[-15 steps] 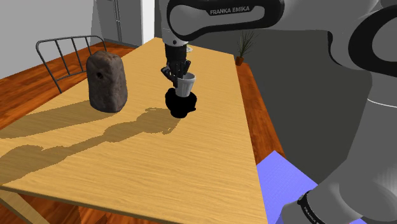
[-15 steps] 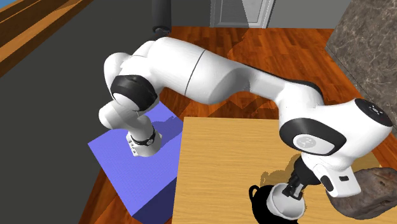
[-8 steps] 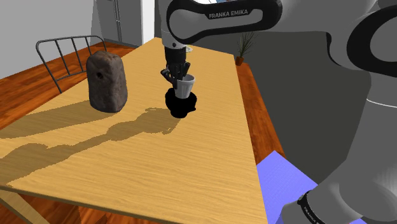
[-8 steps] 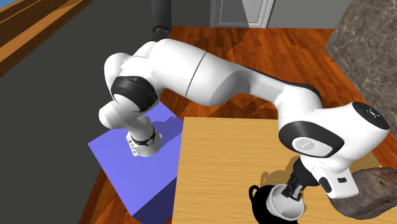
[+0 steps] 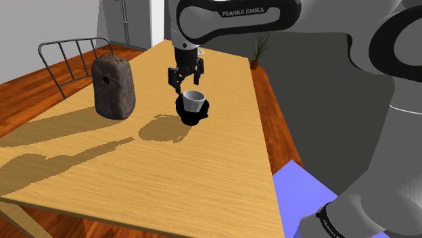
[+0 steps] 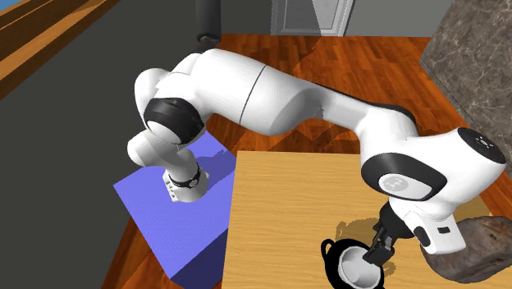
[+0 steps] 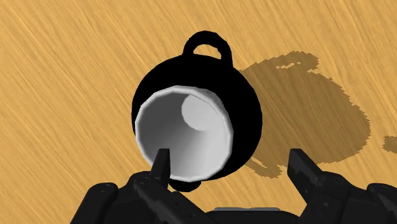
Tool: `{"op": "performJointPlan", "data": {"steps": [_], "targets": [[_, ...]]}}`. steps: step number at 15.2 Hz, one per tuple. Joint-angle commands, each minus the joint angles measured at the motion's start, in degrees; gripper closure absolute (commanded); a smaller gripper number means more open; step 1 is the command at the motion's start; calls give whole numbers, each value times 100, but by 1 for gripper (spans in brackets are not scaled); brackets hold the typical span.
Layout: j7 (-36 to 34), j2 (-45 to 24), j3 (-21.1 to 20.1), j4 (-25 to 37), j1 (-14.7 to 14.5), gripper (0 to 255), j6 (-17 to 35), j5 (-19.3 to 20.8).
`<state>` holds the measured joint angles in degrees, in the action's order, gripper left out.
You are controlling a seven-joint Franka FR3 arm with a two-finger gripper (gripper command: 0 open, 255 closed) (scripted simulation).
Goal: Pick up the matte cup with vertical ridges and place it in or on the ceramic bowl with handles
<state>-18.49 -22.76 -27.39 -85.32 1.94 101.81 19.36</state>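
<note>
One cup, shoulder view: the pale ridged cup [image 5: 194, 100] sits in the black bowl [image 5: 193, 116] near the table's middle, its rim standing above the bowl's.
Gripper, shoulder view: the gripper [image 5: 186, 86] hangs just over the cup, jaws wide, clasping nothing.
Count, shoulder view: one cup, one bowl, one brown rock [image 5: 113, 88] well apart from them, one wire-backed chair [image 5: 67, 54], one potted plant [image 5: 260, 49], one wooden table [image 5: 149, 176].
Risk, shoulder view: the cup rides high in the bowl (perched more than sunk, by the look of it), so a sideways brush from a finger could tip it out onto the table.
Place, second exterior view: the cup [image 6: 353, 264] rests in the bowl [image 6: 330, 263], with the gripper [image 6: 375, 253] close at the cup's rim and the rock [image 6: 476, 246] near the wrist.
Count, second exterior view: one white arm [image 6: 271, 98], one blue stand [image 6: 176, 222].
Risk, second exterior view: a retreat that swings toward the rock could knock it; a straight rise looks safer.
Fingers, wrist view: two, set far apart; one fingertip [image 7: 161, 162] overlaps the cup's mouth, the other stands outside the bowl's edge.
Handles, wrist view: one loop handle [image 7: 208, 46] shows on the bowl's far side; a second cannot be made out.
Risk, wrist view: whether that fingertip is inside the rim or merely above it I cannot tell; if inside, any sideways drift while lifting would hook the rim and drag the cup over.
</note>
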Motion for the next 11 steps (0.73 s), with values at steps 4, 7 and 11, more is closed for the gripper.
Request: {"op": "performJointPlan", "data": {"steps": [4, 7, 11], "targets": [[62, -17, -34, 652, -121, 0, -631, -22], [62, -17, -34, 652, -121, 0, -631, -22], [62, -17, -34, 652, -121, 0, -631, -22]]}}
